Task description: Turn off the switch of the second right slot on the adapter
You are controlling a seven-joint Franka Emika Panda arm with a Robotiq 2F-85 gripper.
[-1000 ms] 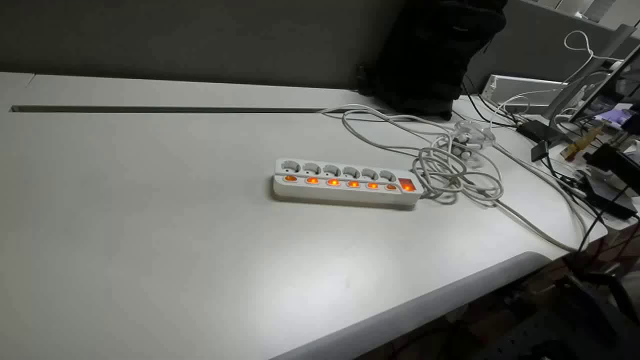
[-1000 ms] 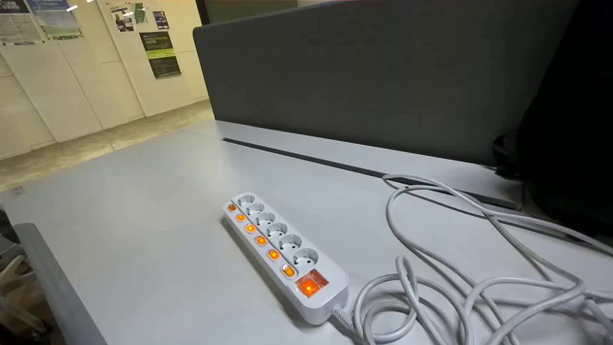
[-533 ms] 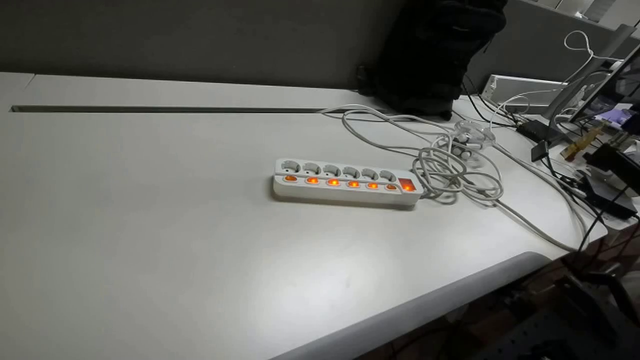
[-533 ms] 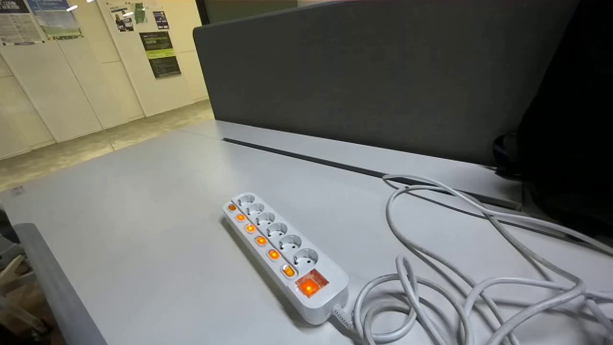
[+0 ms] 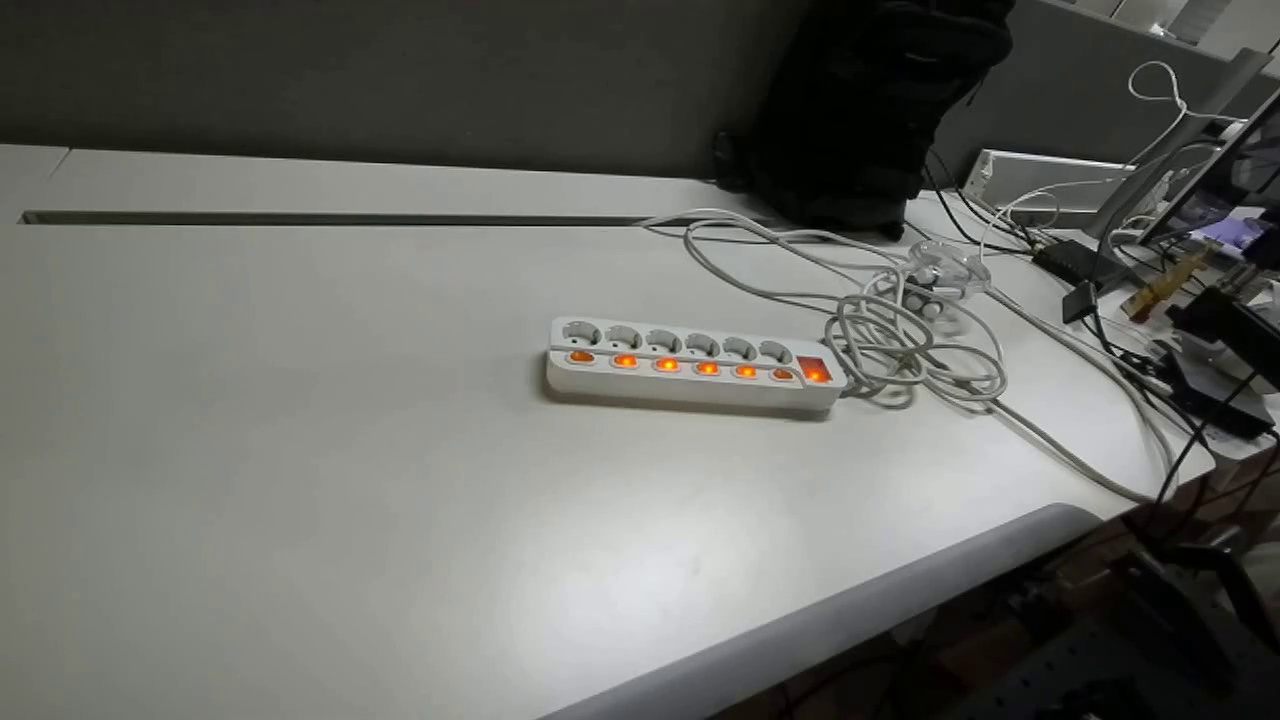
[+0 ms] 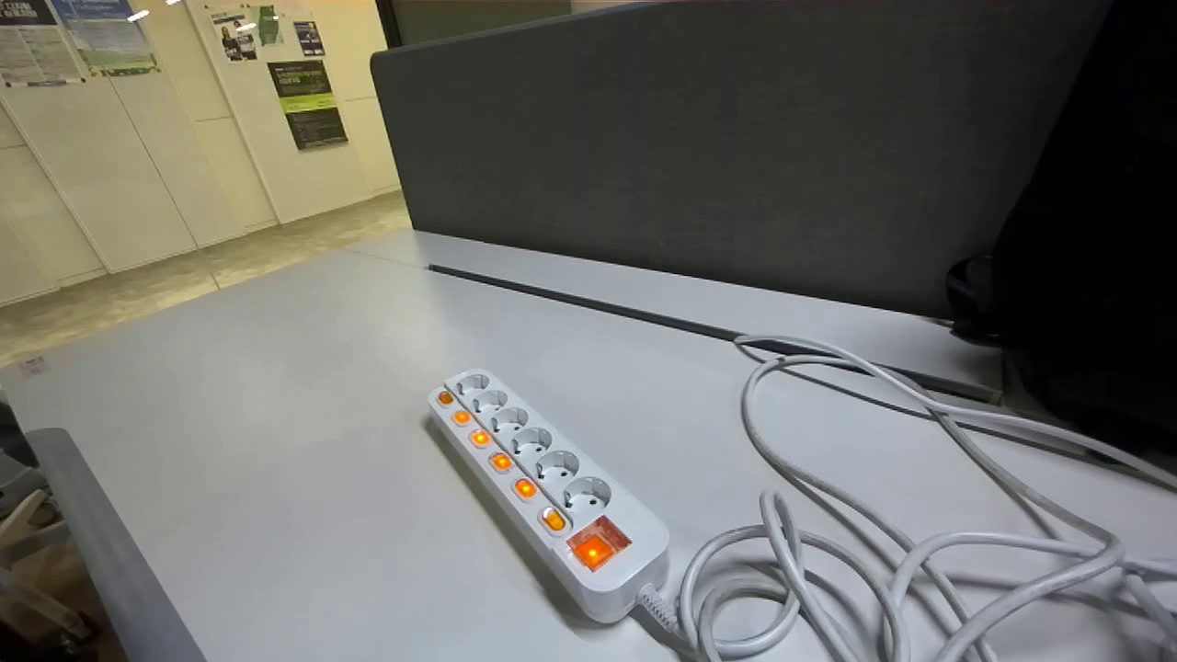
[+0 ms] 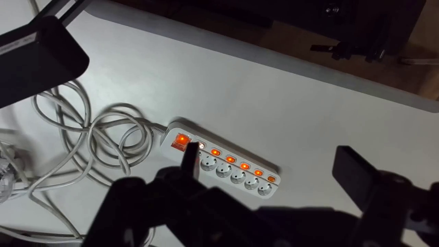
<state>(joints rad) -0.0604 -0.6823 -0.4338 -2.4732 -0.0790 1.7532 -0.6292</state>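
Observation:
The adapter is a white power strip [image 5: 690,395] lying flat on the table, seen in both exterior views [image 6: 570,561]. It has a row of round sockets and a row of small orange switches. The large red main switch [image 5: 815,370] at the cable end glows. The switch second from the cable end [image 5: 745,371] is lit, also in the wrist view [image 7: 215,152]. The two end switches look dimmer in an exterior view. My gripper [image 7: 268,147] is open and empty above the strip, jaws wide apart. One finger [image 7: 189,161] overlaps the strip's cable end in the wrist view.
A tangled grey cable [image 5: 880,340] lies beside the strip's main-switch end. A black backpack [image 5: 860,120] stands at the back against a dark partition [image 6: 717,156]. The table's rounded grey edge [image 5: 850,625] runs along the front. Electronics and cords crowd the far right in an exterior view.

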